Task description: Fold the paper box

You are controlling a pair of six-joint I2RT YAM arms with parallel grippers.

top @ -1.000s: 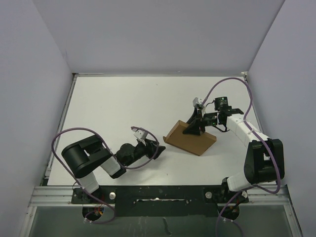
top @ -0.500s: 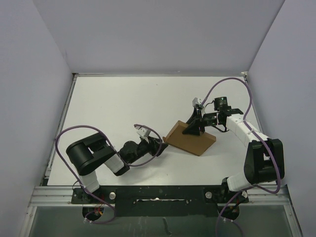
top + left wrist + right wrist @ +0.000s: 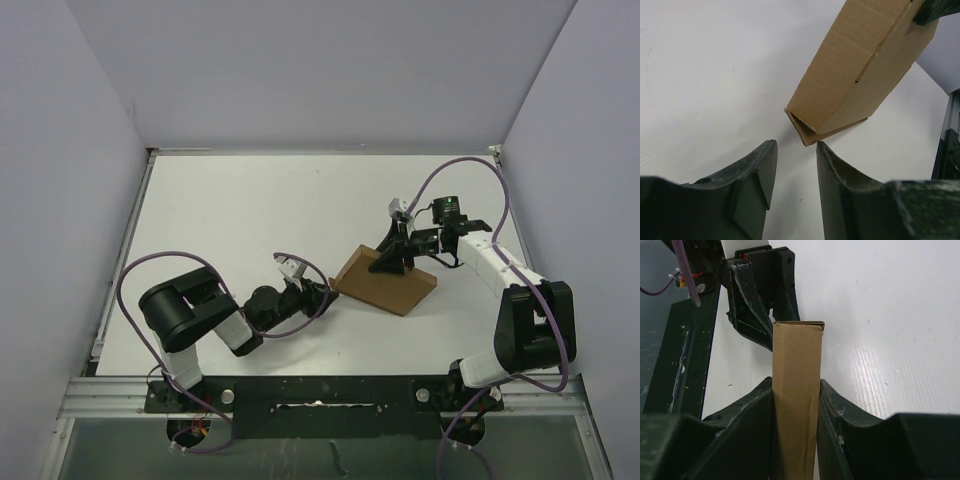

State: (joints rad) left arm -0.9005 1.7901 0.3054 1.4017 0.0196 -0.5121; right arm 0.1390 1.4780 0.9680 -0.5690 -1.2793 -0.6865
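**Paper box clamped by the right pincer; left pincer part open near its left corner.**

The brown cardboard box is found right of centre above the white desk, folded into a thin rectangular body. Its narrow thickness is grasped between the right pincer's fingers. A narrow open slit is noted at the box's end in the left wrist view. What lies inside cannot be told. The left pincer is held low over the desk just short of that end, its jaws parted and nothing between them. Compared with one second ago, the left arm's elbow and wrist are recorded slightly nearer the box. The box and the right arm are found unchanged.
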